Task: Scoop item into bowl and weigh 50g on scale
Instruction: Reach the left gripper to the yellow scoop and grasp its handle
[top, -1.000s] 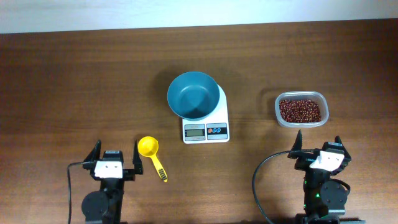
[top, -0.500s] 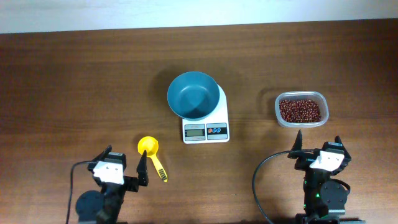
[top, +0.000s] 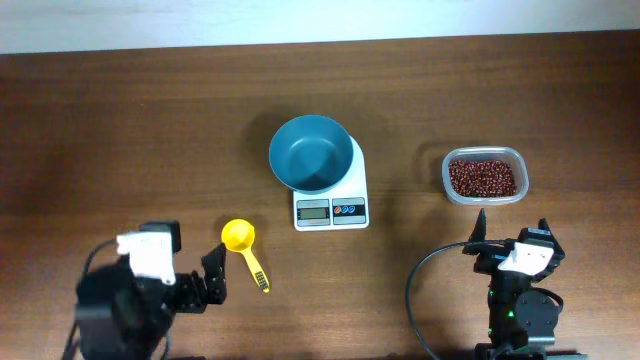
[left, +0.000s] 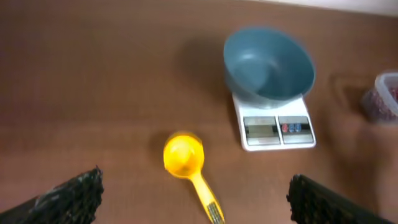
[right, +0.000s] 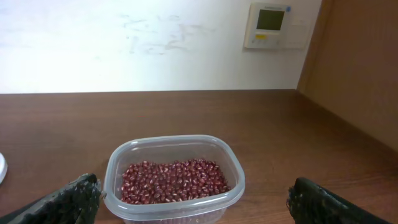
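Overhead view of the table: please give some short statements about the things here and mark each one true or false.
1. The round teal-blue bowl sits on the small white square scale. True.
2. This bowl holds beans. False: it is empty; the dark red-brown beans are in the clear plastic container.
3. The yellow plastic scoop lies left of the scale. True.
4. The left gripper holds the scoop. False: it is open, apart from the scoop.
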